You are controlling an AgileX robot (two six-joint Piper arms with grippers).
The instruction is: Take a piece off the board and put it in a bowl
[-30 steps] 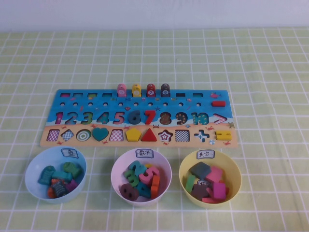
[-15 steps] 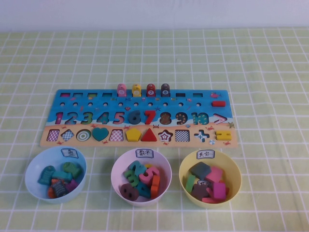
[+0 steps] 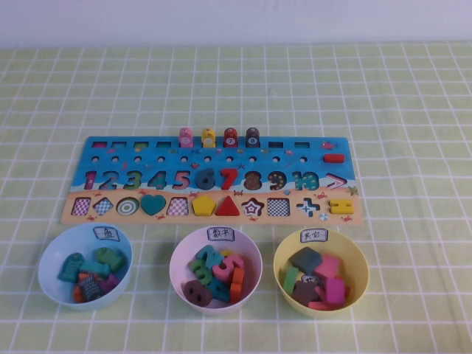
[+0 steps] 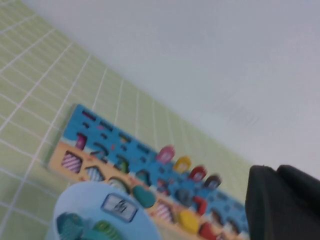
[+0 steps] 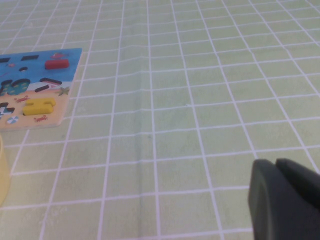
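The pink arch-topped piece [image 3: 186, 137] stands in the board's [image 3: 147, 157] top row, with yellow [image 3: 209, 137], red [image 3: 231, 137] and brown [image 3: 252, 136] pegs to its right. The light blue bowl [image 3: 50, 254] sits in front of the board's left end and holds several pieces. Neither arm shows in the high view. In the left wrist view my left gripper [image 4: 276, 171] is shut and empty, back from the board [image 4: 75, 120], the pink piece [image 4: 165, 154] and the blue bowl [image 4: 82, 194]. In the right wrist view my right gripper [image 5: 274, 163] is shut and empty over bare cloth, right of the board's end [image 5: 62, 75].
A pale pink bowl [image 3: 179, 254] of number pieces and a yellow bowl [image 3: 283, 259] of shape pieces stand right of the blue bowl. The yellow bowl's edge [image 5: 2, 170] shows in the right wrist view. A green checked cloth [image 3: 413, 110] covers the table.
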